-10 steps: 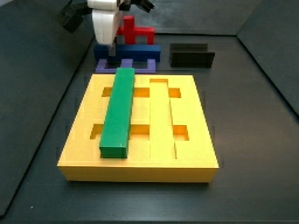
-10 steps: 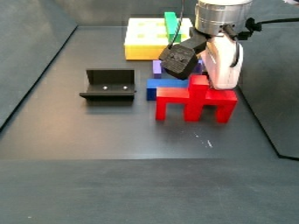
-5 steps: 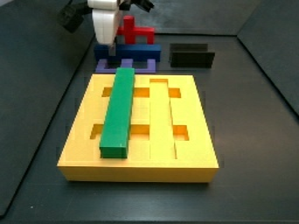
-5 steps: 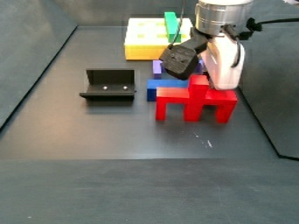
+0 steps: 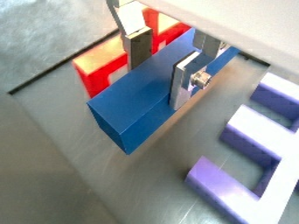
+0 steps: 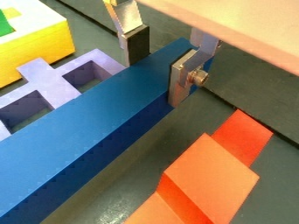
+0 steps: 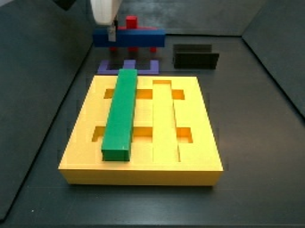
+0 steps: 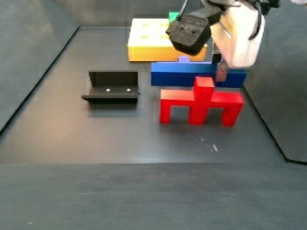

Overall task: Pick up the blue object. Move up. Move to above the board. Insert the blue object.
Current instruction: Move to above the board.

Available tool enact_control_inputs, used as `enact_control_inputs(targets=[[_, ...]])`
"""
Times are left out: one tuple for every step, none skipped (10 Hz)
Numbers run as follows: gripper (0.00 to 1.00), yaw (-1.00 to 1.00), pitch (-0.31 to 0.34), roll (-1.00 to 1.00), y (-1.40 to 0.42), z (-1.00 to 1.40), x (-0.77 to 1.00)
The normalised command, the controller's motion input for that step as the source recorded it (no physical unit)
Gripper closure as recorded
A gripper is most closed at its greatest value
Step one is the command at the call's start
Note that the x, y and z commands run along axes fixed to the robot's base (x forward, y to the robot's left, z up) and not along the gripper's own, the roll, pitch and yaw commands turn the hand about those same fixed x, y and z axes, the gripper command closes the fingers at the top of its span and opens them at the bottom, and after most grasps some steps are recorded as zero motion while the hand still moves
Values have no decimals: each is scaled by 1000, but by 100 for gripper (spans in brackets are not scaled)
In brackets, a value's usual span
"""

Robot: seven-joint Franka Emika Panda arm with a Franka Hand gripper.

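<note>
The gripper is shut on the blue object, a navy bar, with one finger on each long side. It also shows in a wrist view, gripping the bar near one end. In a side view the gripper holds the bar level in the air behind the purple piece. In a side view the bar hangs beside the red cross-topped piece. The yellow board lies nearer the front with a green bar in one groove.
The dark fixture stands right of the purple piece; it also shows in a side view. The red piece and the purple piece lie on either side of the bar. Dark walls enclose the floor.
The gripper has risen with the blue bar in it. The bar has left the floor and now hangs above it. Nothing else has moved.
</note>
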Motion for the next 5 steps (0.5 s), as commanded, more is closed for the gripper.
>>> enact_control_inputs(targets=[[100,5,1,-2,0,1400,-3],[100,3,36,30,2,1400,-56],[100,7,28,44,0,1400,-47],[100,2,46,16,0,1400,-5],[100,1,82,0,7,1400,3]])
